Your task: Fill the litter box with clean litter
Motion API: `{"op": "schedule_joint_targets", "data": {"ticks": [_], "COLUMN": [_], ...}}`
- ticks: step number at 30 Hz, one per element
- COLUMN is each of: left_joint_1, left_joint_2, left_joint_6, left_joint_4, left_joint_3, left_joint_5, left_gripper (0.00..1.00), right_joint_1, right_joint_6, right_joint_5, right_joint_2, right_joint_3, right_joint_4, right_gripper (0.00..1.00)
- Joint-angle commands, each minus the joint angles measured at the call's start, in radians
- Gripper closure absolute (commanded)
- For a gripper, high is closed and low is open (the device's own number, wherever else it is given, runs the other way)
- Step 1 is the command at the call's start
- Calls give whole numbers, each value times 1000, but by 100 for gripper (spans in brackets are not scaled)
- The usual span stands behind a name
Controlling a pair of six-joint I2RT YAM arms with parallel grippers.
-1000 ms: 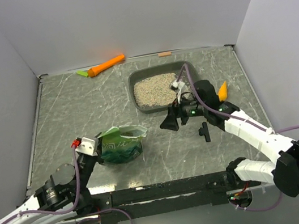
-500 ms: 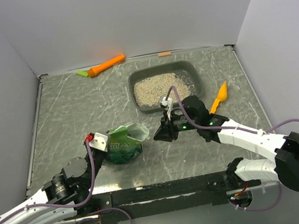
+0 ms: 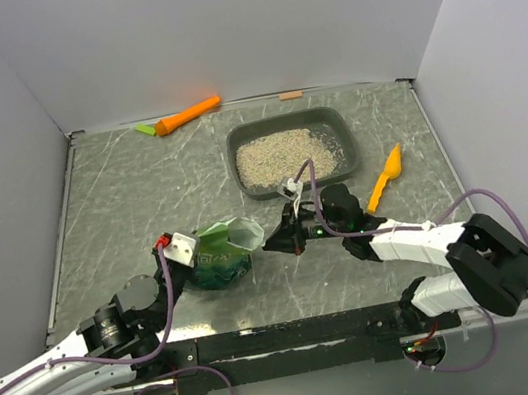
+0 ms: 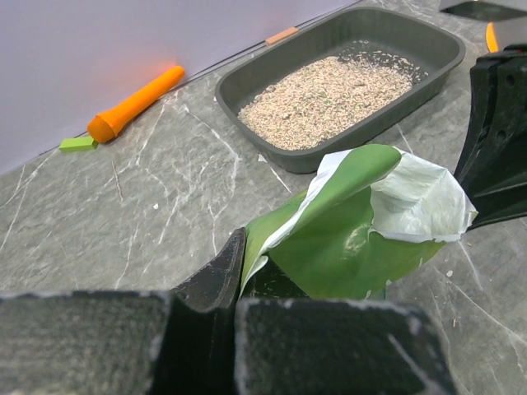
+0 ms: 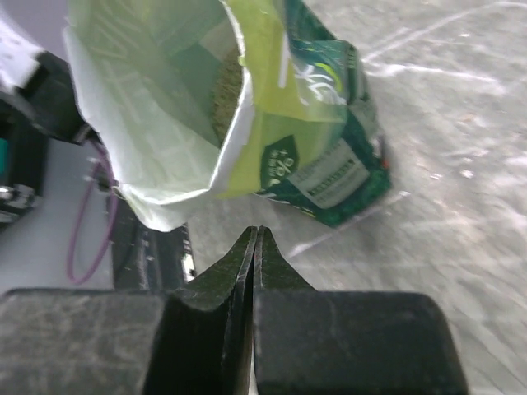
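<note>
The dark grey litter box [image 3: 283, 119] sits at the back right of the table, with a layer of beige clean litter [image 3: 288, 156] in it. It shows in the left wrist view too, the litter box [image 4: 232, 85] holding the clean litter [image 4: 325, 90]. A green bag [image 3: 221, 255] stands upright with its mouth open, in front of the box. My left gripper [image 3: 191, 261] is shut on the bag's left edge [image 4: 272, 239]. My right gripper [image 3: 271, 243] is shut and empty, its tips [image 5: 256, 233] just short of the bag [image 5: 313, 156]. Granules show inside the bag's mouth.
An orange scoop [image 3: 385, 177] lies right of the litter box. An orange stick-shaped object [image 3: 188, 116] with a small green piece [image 3: 145, 130] lies by the back wall. Grey walls close in the table on three sides.
My right arm has swung left from the litter box to the bag's right side, and its gripper has closed. My left arm has shifted slightly right, still holding the bag.
</note>
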Motion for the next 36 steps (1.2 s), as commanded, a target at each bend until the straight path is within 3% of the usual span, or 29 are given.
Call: {"op": "schedule_joint_targets", "data": {"ticks": [1, 6, 16, 25, 36], "left_joint_1": [1, 2, 2, 4, 4], "left_joint_2": [11, 17, 8, 8, 6], "left_joint_6": [-21, -21, -20, -18, -12], "left_joint_4": [49, 48, 46, 46, 48], "left_joint_3": [34, 34, 34, 34, 31], "left_joint_5": [29, 31, 26, 29, 28], "left_gripper": [99, 99, 99, 99, 99], "right_joint_1": [8, 8, 6, 5, 6], "right_joint_6": [151, 252, 323, 611, 568], "right_joint_5": [-95, -125, -71, -79, -85], "right_joint_2": [51, 104, 160, 404, 335], "right_joint_3": [-34, -54, -47, 18, 81], "right_joint_4": [379, 559, 669, 1099, 1001], "right_gripper": [100, 100, 100, 100, 100]}}
